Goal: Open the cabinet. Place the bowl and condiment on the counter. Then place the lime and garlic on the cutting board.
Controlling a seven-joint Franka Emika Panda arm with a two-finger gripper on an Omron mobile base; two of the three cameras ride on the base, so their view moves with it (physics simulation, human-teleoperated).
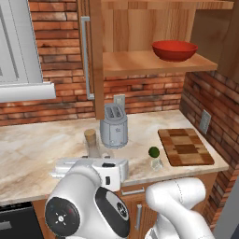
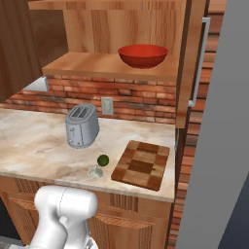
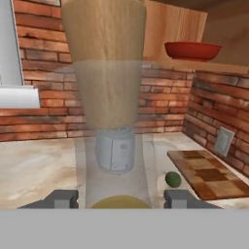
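Bottle point(image 3: 104, 73) is filling the hand view at close range: cork and thin neck up top, pale glass body below, standing between the two tips of the hand point(image 3: 120, 199). The tips are flanking the body low down, a sensible place to hold a pear-shaped bottle. Whether they are pressing on the glass or standing just off it cannot be told. In the left base view the cork is showing upright just above the hand, over the table point(image 1: 32, 149) and left of the toaster point(image 1: 113, 127), so the bottle is out of the cabinet point(image 1: 95, 60).

Cabinet door is standing open. The bowl point(image 1: 174, 50) is sitting on the lower shelf and is not yet brought down.

Lime point(image 1: 153, 151) and garlic point(image 1: 156, 163) are lying together on the table near its front edge, just left of the board point(image 1: 185, 146) and not on it.

Judgement: the condiment step is in hand, near its end. The bottle is landing left of the toaster, probably to keep the way to the board free. Bowl, lime and garlic are outstanding.
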